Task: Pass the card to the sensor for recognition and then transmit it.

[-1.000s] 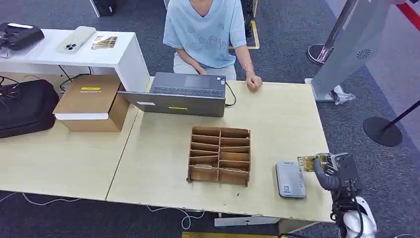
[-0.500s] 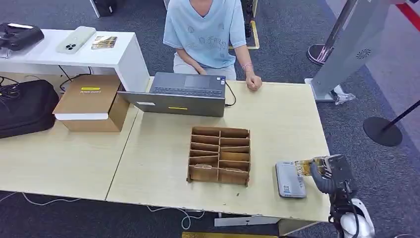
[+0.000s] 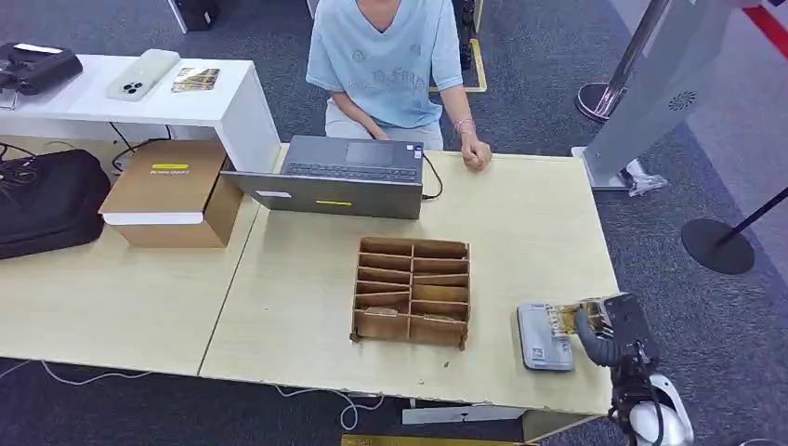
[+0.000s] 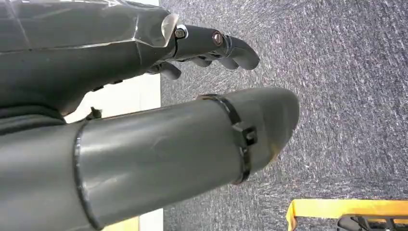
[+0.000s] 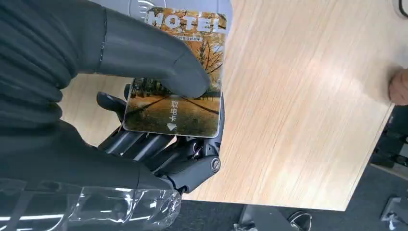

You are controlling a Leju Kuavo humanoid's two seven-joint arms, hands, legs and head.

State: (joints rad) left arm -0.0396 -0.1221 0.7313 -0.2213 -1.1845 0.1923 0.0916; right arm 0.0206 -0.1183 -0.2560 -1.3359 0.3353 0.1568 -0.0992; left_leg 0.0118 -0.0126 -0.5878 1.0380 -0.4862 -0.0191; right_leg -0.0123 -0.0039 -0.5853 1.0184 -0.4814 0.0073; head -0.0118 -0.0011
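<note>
right now the right hand [image 3: 609,325] pinches the card [image 5: 180,79] between thumb and fingers, holding it over the near-right corner of the table [image 3: 520,223], its free end reaching over the grey sensor [image 3: 542,336]. in the right wrist view the thumb presses on the middle of the picture side, with the fingers [image 5: 144,144] underneath, and the card's far edge overlaps the sensor's pale face. to do this step well, i'd keep the card flat and parallel to the sensor, bring more of it over the reader's middle, and hold steady rather than sliding, so the pinch does not slip. the left hand [image 4: 159,134] hangs over carpet holding nothing, fingers loosely apart. a person [image 3: 390,56] sits at the far side, presumably to receive the card.
</note>
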